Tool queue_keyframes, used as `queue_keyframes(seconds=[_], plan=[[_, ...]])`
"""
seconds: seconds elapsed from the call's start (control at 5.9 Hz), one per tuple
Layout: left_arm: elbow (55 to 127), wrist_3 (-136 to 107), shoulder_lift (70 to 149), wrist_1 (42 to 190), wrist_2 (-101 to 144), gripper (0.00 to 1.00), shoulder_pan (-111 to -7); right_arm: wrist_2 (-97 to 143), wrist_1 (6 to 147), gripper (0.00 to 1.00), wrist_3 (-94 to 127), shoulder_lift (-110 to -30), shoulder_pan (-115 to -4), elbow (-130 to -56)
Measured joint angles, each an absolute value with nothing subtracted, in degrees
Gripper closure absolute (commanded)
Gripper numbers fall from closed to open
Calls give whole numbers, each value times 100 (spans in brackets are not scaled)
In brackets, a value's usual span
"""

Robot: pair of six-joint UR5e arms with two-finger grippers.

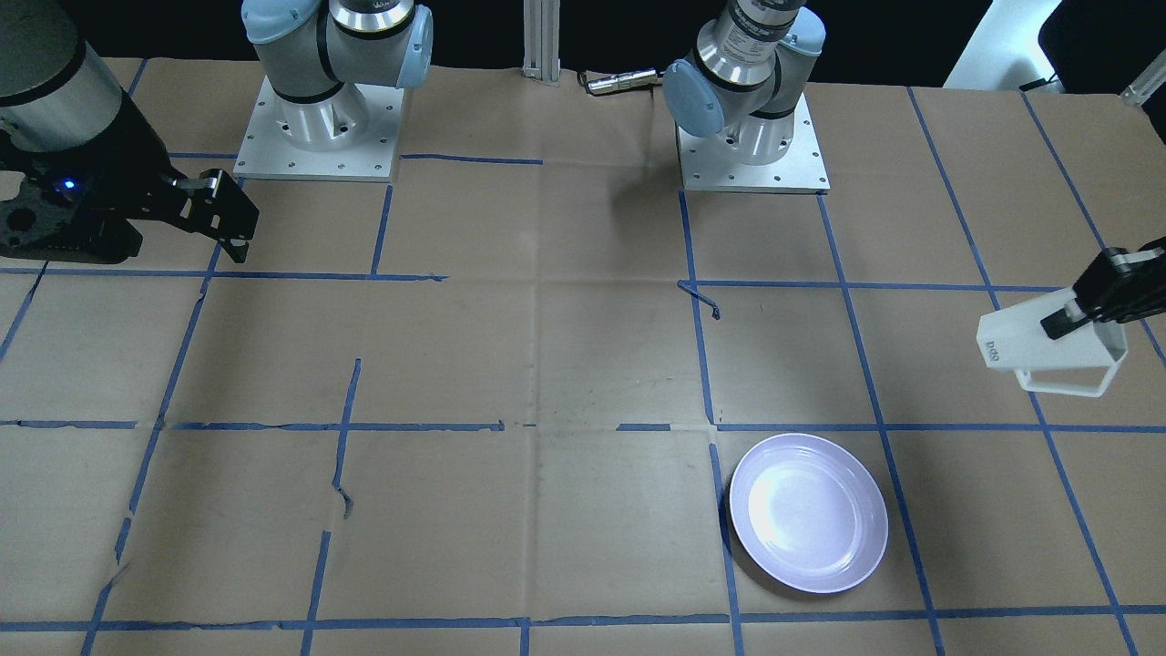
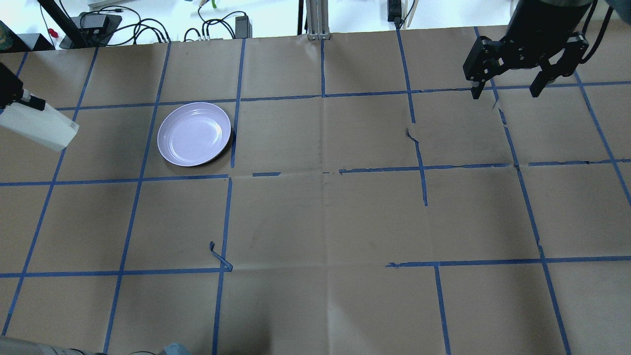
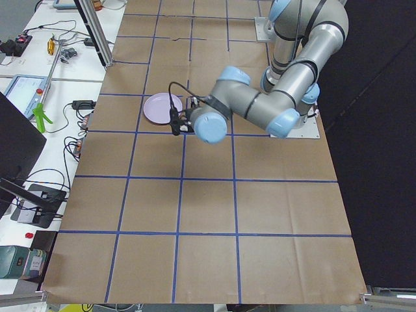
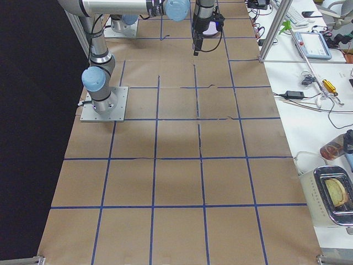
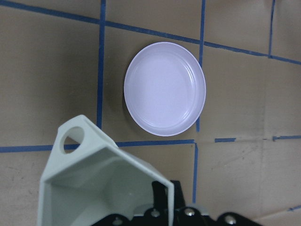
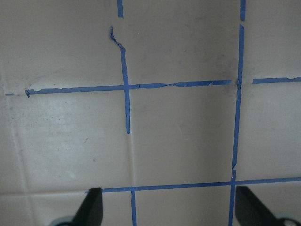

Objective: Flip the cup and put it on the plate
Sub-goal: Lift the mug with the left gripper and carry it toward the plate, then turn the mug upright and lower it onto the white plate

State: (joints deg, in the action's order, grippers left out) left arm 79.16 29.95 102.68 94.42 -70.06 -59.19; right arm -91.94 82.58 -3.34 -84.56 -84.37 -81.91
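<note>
The white faceted cup (image 1: 1048, 351) hangs in the air on its side, held by my left gripper (image 1: 1064, 319), which is shut on its rim. It also shows at the left edge of the overhead view (image 2: 40, 129), and the left wrist view looks into its open mouth (image 5: 94, 183). The lavender plate (image 1: 809, 513) lies flat and empty on the table, apart from the cup; it also shows in the overhead view (image 2: 194, 133) and the left wrist view (image 5: 164, 88). My right gripper (image 2: 508, 91) is open and empty, hovering far from both.
Brown paper with a blue tape grid covers the table (image 2: 320, 222). The two arm bases (image 1: 319, 128) stand at its robot side. A loose curl of tape (image 2: 221, 259) lies near the middle. Cables and gear (image 2: 148, 27) lie beyond the far edge.
</note>
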Motion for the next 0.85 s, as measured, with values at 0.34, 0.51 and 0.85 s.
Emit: queue_keyframes(seconds=[0.34, 0.51, 0.85], plan=[[7944, 1810, 10454, 8035, -8260, 100, -7821, -9193, 8261, 0, -334, -8456, -8437, -8191], [8029, 1587, 10542, 7462, -8886, 100, -8402, -9193, 8262, 0, -334, -8455, -8437, -8191], [8596, 1569, 10574, 6470, -9398, 100, -8758, -9193, 8262, 0, -334, -8455, -8437, -8191]])
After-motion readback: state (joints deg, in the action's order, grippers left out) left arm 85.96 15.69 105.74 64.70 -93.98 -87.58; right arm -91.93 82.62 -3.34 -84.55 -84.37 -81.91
